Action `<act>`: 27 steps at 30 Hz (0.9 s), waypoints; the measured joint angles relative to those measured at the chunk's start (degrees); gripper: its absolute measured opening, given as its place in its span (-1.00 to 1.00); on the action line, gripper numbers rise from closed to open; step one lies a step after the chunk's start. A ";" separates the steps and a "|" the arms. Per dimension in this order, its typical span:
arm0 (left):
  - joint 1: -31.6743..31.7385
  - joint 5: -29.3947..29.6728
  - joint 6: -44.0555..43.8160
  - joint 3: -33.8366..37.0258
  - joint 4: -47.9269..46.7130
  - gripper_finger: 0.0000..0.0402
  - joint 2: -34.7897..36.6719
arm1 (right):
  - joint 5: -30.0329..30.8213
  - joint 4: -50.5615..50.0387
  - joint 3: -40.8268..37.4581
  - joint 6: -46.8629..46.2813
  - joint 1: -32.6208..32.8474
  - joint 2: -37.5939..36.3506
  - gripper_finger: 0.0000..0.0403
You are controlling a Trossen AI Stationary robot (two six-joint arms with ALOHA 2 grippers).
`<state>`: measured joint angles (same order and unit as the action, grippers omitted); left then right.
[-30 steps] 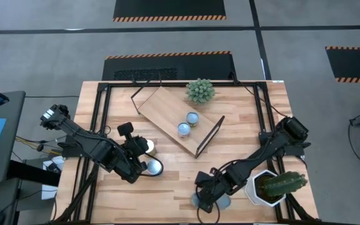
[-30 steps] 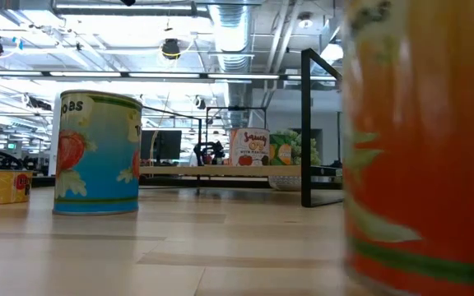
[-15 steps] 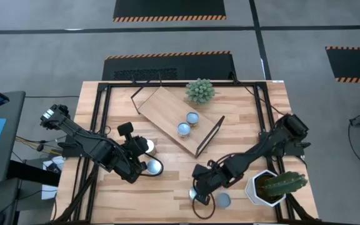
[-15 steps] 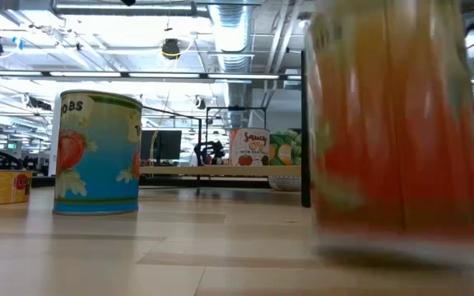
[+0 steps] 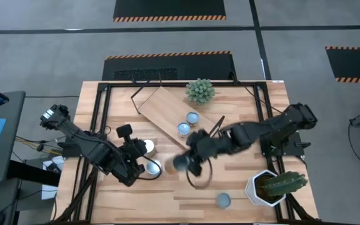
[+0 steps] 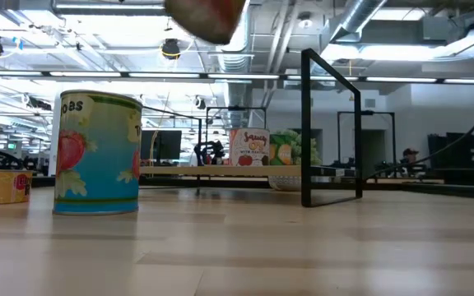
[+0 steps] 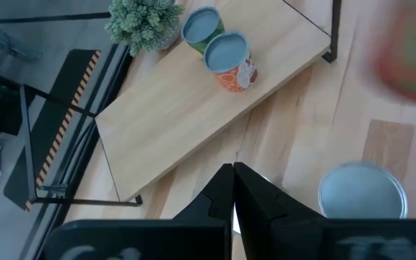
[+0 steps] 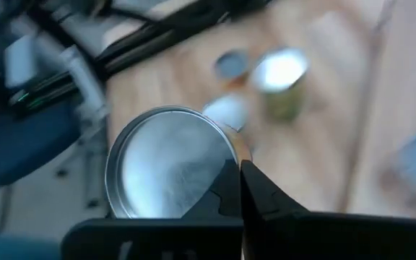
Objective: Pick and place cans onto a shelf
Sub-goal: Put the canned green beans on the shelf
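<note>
- The right gripper (image 5: 181, 164) is up off the table and pinches a can (image 8: 170, 162) by its rim — the shiny round top shows just past its dark fingers (image 8: 231, 189).
- In the low view, only the bottom of that can shows, high in the air.
- The shelf (image 5: 175, 119) lies just beyond this gripper, with two cans (image 5: 189, 124) already standing on it, close together.
- One more can (image 5: 223, 200) sits on the table, well in front of the right gripper, near the cactus pot (image 5: 262, 187).
- The left gripper (image 7: 233, 189) has its fingers pressed together and holds nothing. A can with a pale top (image 7: 358, 191) stands just beside it, and another can (image 5: 146, 147) is near.
- A can like this is hard and will not squash, I think, but its metal sides are smooth and may slip.
- It looks small and not too heavy — best to hold it around the middle of its sides and keep it upright.
</note>
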<state>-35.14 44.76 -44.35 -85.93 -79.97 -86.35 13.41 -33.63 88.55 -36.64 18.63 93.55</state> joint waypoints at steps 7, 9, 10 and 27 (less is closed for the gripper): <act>-2.78 -0.08 -7.29 0.00 -4.99 -1.00 0.02 | -0.23 0.14 2.67 11.09 -11.64 0.53 -1.00; -2.88 -0.11 -8.49 0.00 -5.16 -1.00 0.01 | -1.42 -0.08 2.67 13.86 -15.00 0.62 -1.00; -2.88 -0.02 -8.86 0.00 -5.17 -1.00 0.02 | -1.77 0.01 2.67 14.78 -16.55 0.62 -1.00; -1.39 2.41 -9.50 0.00 -4.53 -1.00 0.02 | -7.71 5.74 2.67 21.36 -34.50 10.13 -1.00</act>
<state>-36.53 47.17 -53.85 -85.93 -84.50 -86.32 5.69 -27.89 91.22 -15.28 -15.87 103.68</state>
